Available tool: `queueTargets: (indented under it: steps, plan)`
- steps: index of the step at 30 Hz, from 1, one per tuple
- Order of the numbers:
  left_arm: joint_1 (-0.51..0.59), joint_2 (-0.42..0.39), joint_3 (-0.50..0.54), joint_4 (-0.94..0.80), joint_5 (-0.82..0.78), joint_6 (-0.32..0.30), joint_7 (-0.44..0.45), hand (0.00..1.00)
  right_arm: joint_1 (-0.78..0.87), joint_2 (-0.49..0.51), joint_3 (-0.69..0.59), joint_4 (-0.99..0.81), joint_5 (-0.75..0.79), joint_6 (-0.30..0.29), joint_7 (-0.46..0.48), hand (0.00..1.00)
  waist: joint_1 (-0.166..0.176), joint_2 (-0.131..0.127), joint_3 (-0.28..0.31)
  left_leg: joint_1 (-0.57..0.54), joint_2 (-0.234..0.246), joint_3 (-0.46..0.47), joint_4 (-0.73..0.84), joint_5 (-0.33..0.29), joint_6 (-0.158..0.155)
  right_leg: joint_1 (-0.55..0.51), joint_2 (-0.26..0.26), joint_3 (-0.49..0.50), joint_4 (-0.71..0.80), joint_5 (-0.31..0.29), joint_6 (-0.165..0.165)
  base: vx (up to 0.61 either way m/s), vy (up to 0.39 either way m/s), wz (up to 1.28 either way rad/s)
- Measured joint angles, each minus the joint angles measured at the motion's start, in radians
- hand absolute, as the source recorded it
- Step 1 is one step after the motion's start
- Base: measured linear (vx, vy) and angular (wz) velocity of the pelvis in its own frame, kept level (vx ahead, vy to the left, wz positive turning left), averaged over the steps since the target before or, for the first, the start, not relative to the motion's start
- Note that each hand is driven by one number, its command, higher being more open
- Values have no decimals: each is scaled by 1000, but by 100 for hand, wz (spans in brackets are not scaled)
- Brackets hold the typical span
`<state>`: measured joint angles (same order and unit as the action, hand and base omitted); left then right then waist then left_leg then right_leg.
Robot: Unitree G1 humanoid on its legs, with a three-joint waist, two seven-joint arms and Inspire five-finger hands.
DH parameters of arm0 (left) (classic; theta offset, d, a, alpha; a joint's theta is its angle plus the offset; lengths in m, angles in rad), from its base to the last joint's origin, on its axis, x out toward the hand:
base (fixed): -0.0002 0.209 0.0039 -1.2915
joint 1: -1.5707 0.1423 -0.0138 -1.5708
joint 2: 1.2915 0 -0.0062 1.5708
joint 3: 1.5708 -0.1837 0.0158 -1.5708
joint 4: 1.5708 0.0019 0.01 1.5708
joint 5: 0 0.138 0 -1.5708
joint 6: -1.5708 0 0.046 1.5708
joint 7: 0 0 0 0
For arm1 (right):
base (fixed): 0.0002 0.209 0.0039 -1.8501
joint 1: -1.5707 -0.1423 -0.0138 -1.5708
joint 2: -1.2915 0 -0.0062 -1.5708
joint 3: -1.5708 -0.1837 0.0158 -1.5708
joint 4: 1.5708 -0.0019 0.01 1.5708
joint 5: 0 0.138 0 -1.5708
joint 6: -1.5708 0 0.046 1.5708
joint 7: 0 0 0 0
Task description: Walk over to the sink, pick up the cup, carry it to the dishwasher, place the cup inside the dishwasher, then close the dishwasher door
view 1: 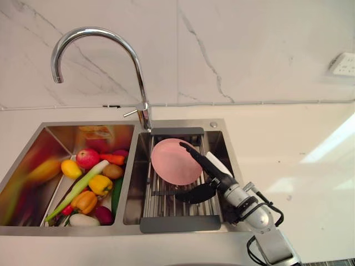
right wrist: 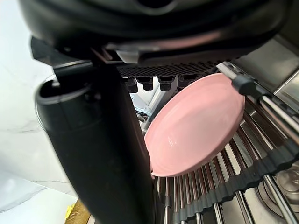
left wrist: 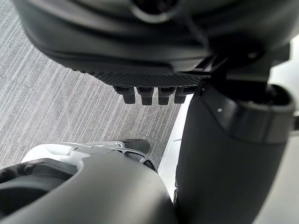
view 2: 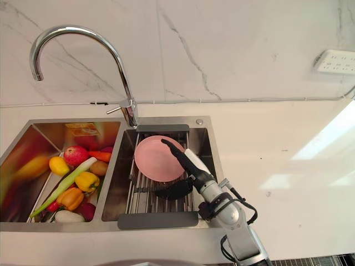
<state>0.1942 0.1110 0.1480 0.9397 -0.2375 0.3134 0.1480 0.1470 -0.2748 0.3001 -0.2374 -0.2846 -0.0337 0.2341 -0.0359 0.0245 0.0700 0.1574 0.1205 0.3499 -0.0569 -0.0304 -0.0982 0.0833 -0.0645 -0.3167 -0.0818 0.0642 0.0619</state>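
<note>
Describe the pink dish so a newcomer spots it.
Find the steel sink under the curved tap. Its right basin holds a rack; the pink plate sits tilted on it, by the right hand. It is flat, round, pale pink, unlike the vegetables in the left basin.

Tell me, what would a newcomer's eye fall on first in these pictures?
The pink plate tilted on the rack in the right basin stands out first, with the robot's right hand stretched across it, fingers straight. Next come the bright fruit and vegetables piled in the left basin, and the tall curved tap behind them.
</note>
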Motion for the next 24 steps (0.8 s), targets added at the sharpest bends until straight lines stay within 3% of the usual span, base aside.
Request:
queueTargets:
  steps: [10,18,24]
  plan:
    - [-4,-2,-1,-7,0,10,5,100,-12,30,82,75,-150,26,-168,100,22,0,1,0,0,-17,-3,3,2,9,0,-23,-2,0,0,-15,-5,5]
    - [-4,-1,3,-1,-19,11,12,100,-29,40,145,115,-203,91,-223,100,33,-3,2,0,-3,-42,-11,14,6,19,-3,-45,-2,-1,0,-35,-4,9]
    - [-4,-7,21,3,-21,8,21,100,-60,52,181,135,-307,112,-366,100,42,-5,3,2,-7,-51,-25,25,10,20,-5,-55,-2,-1,0,-15,5,5]
